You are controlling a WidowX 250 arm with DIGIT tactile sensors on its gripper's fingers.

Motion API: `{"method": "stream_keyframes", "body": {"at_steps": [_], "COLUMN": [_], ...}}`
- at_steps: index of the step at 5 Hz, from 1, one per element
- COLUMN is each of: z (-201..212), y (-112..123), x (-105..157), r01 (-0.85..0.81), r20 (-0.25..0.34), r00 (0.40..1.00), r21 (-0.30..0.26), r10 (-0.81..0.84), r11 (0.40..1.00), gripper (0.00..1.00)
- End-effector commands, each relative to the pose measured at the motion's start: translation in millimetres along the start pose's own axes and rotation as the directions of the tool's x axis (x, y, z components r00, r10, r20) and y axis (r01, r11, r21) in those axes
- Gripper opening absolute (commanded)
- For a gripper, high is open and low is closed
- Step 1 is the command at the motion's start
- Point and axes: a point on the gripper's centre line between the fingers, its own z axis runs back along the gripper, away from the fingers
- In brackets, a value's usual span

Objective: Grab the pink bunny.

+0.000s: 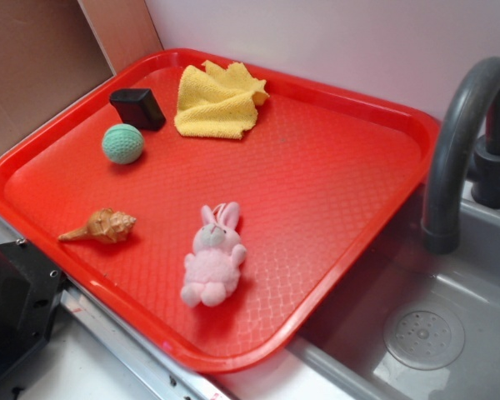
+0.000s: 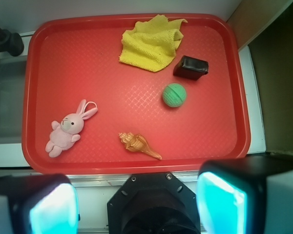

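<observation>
We find the bunny (image 2: 67,129) lying flat on the red tray (image 2: 39,58), ahead of our pincer (image 2: 136,204) and off to its left as the wrist camera looks. Its long axis runs on a slant: feet toward the pincer and further left, ears pointing away and back toward the middle of the tray. That slant is what the coming move turns on, we judge, since the pincer would have to shift forward and left and turn so its fingers close across the soft round body, not along it.

The pincer stands wide open and empty. Both fingers (image 2: 219,204) sit at the lower edge of the wrist view, well apart from each other, touching nothing. It hangs back over the near rim of the tray, well short of the bunny. In the exterior view we see only a dark part of the arm at the lower left corner.

Further out, the shell (image 2: 139,145) lies almost straight ahead of the pincer, between it and the tray's middle, near the bunny but apart from it. Ahead and to the right sit the teal ball (image 2: 174,95) and the black block (image 2: 190,67); the yellow cloth (image 2: 151,44) lies crumpled at the far edge. Beyond the tray on the left are the sink (image 1: 450,333) and its tap (image 1: 462,142). Nothing blocks a path to the bunny.
</observation>
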Motion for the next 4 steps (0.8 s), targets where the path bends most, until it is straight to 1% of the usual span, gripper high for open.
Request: {"method": "stream_keyframes", "body": {"at_steps": [1, 2, 3, 4], "z": [0.0, -3.1, -9.8, -24.0], "y": [0.0, -10.8, -21.6, -41.5], "x": [0.0, 6.3, 10.6, 15.9], "r01": [0.0, -0.209, -0.383, -0.423], "r20": [0.0, 0.059, 0.085, 0.104], "r00": [1.0, 0.977, 0.921, 0.898], "r21": [0.0, 0.069, 0.015, -0.07], "r10": [0.0, 0.205, 0.38, 0.428], "r11": [1.0, 0.975, 0.924, 0.904], "gripper": [1.0, 1.0, 1.0, 1.0]}}
